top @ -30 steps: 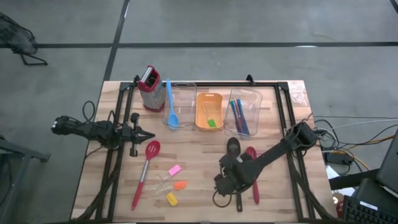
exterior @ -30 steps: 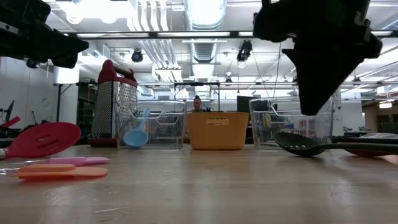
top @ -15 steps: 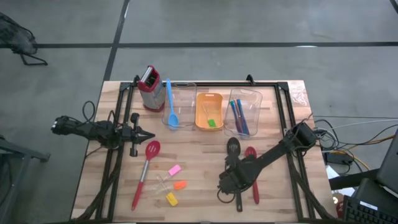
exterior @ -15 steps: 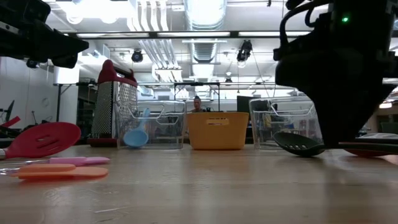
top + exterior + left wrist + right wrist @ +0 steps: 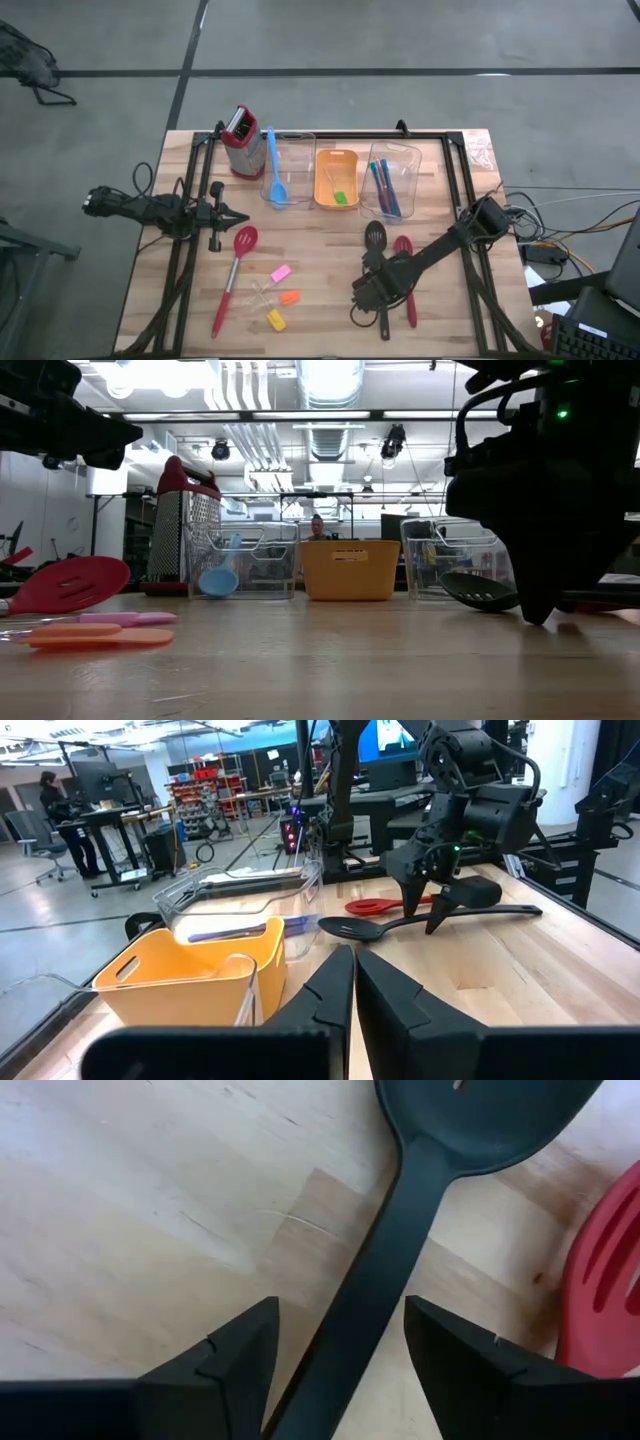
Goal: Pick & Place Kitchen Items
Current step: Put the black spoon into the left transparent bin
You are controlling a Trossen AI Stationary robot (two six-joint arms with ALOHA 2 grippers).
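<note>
A black slotted spoon lies on the wooden table, right of the middle, with its handle running toward the near edge. Beside it lies a red spoon. My right gripper points down over the black handle. It is open, with one finger on each side of the handle and a gap to both. My left gripper waits shut and level at the table's left. A red slotted spoon and small pink, orange and yellow pieces lie left of the middle.
Along the far edge stand a red-topped grater, a clear bin holding a blue spoon, an orange tray, and a second clear bin with blue-handled cutlery. A black frame borders the table.
My right gripper has come down toward the black spoon's handle and has opened; its fingers now straddle the handle close to the table. The spoon has stayed where it was.
</note>
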